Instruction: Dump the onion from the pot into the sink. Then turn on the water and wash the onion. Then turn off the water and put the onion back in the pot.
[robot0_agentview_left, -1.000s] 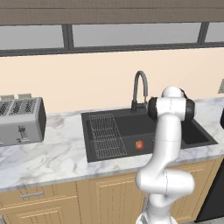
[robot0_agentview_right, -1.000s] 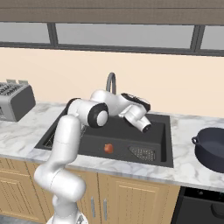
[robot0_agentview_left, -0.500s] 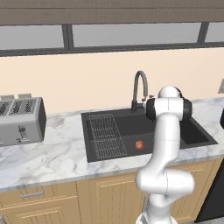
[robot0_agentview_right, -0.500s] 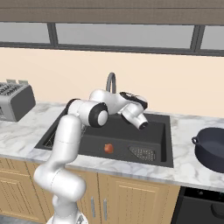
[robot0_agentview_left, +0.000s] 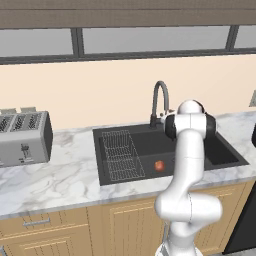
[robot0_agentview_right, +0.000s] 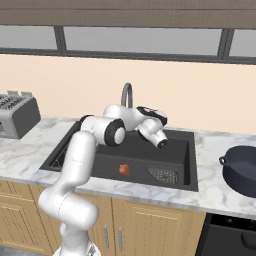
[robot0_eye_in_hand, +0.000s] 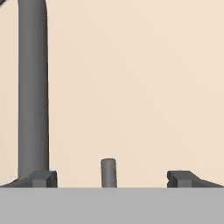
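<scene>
The onion (robot0_agentview_left: 159, 165) (robot0_agentview_right: 124, 170) lies on the floor of the dark sink (robot0_agentview_left: 220, 155) (robot0_agentview_right: 100, 160), near the front wall. No water runs from the gooseneck faucet (robot0_agentview_left: 160, 100) (robot0_agentview_right: 127, 95) (robot0_eye_in_hand: 32, 96). My gripper (robot0_agentview_right: 156, 114) (robot0_eye_in_hand: 111, 178) is held over the back of the sink, pointing at the wall. It is open, and a short dark faucet lever (robot0_eye_in_hand: 108, 171) stands between its fingertips (robot0_eye_in_hand: 43, 178), touching neither. The faucet's stem rises just left of the left tip. The pot (robot0_agentview_right: 242, 170) sits on the counter right of the sink.
A wire rack (robot0_agentview_left: 120, 155) fills the sink's left part, and a drain (robot0_agentview_right: 162, 175) sits at the right front. A toaster (robot0_agentview_left: 22, 137) (robot0_agentview_right: 15, 115) stands on the marble counter far to the left. The beige wall (robot0_eye_in_hand: 140, 78) is close ahead of the hand.
The arm has edged slightly left, bringing the hand closer to the faucet's base. The onion has not moved.
</scene>
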